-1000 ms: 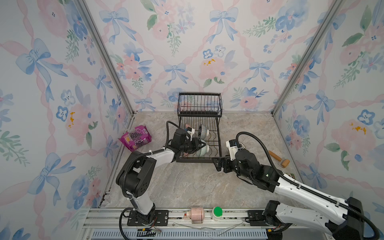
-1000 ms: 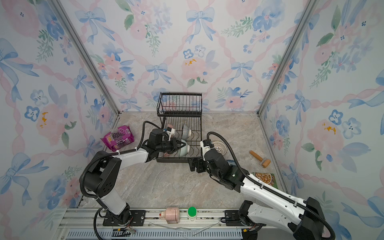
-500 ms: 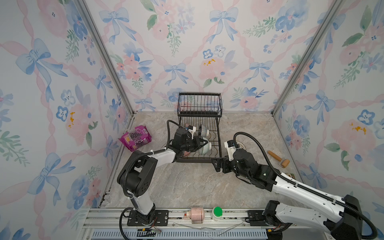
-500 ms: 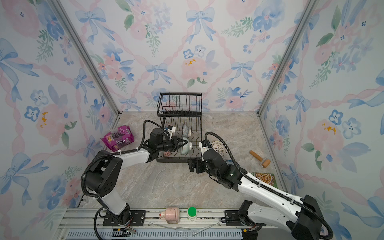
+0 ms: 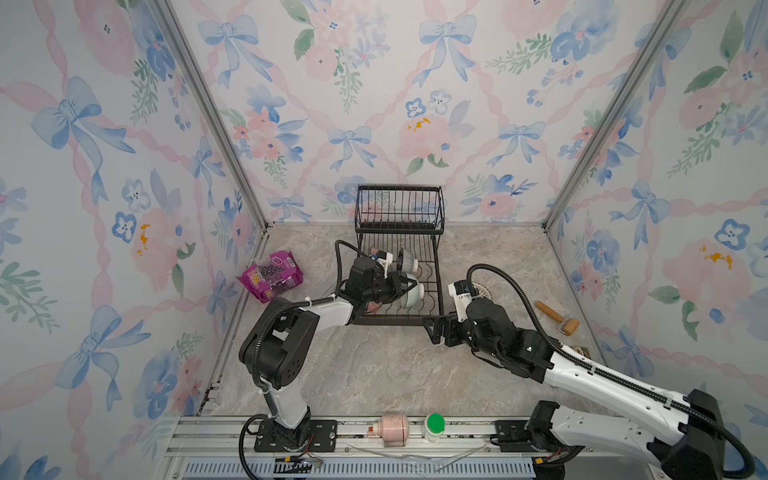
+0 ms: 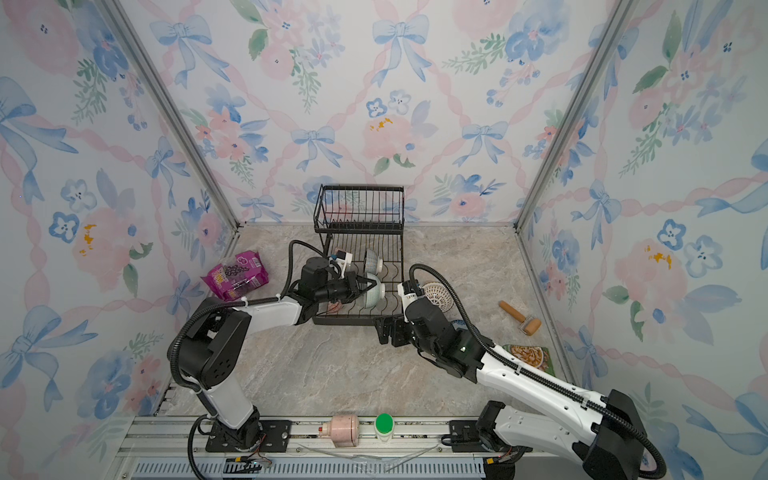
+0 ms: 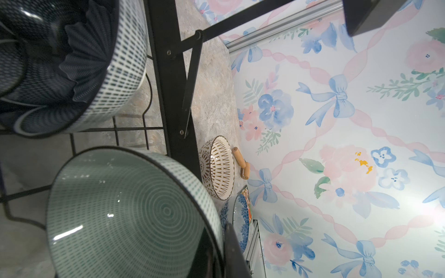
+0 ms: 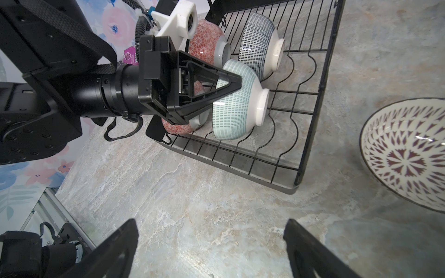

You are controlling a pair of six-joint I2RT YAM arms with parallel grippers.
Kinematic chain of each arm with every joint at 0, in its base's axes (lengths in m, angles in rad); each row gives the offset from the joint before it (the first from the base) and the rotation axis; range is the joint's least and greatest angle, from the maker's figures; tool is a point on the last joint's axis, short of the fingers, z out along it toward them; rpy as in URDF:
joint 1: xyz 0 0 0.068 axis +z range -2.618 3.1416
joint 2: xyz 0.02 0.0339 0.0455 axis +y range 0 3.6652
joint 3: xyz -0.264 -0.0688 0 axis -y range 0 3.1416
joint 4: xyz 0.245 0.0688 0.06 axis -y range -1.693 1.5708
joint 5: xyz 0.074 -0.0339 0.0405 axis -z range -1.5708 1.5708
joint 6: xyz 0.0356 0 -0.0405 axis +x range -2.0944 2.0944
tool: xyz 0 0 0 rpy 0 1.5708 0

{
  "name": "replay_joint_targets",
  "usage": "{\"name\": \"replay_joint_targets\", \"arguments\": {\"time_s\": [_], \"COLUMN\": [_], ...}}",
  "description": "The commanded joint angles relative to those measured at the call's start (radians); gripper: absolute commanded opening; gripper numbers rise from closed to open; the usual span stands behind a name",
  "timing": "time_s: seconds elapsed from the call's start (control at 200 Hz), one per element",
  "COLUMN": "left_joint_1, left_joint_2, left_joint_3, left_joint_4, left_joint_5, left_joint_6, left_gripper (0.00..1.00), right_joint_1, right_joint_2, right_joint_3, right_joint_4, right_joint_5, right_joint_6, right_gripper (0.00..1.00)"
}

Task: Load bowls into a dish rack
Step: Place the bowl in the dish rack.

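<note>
Mint bowl (image 8: pixel 231 113), glossy ceramic with dashed grid outside and white round foot, stands on edge in wavy wire slots near dish rack (image 8: pixel 310 134) front edge, rim pinched by left gripper (image 8: pixel 237 83). Right gripper (image 8: pixel 209 240) spread wide, empty, over veined marble counter (image 8: pixel 192 204).

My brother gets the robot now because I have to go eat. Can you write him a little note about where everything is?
Left gripper: shut on the rim of the mint green bowl, which stands on edge in the lower tier of the dish rack.
Right gripper: open and empty, above the table near the rack's front corner.
Done: the dark blue bowl and two red-outside bowls stand in the lower tier.
Left: release the mint green bowl, then load the lattice bowl and the blue floral bowl, both on the table beside the rack.
</note>
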Motion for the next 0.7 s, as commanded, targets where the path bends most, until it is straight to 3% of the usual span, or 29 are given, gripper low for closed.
{"name": "replay_joint_targets", "arguments": {"time_s": [0.0, 0.695], "left_joint_1": [-0.014, 0.0], "left_joint_2": [0.015, 0.063], "left_joint_3": [-0.001, -0.029], "left_joint_4": [0.111, 0.111], "left_joint_5": [0.016, 0.007], "left_joint_6": [-0.028, -0.033], "left_gripper": [0.0, 0.0], "right_joint_1": [-0.005, -0.003], "right_joint_2": [0.008, -0.024], "right_joint_3": [0.0, -0.021], "right_joint_4": [0.005, 0.005], "right_joint_5": [-0.009, -0.002], "right_joint_6": [-0.001, 0.004], "right_gripper": [0.96, 0.96]}}
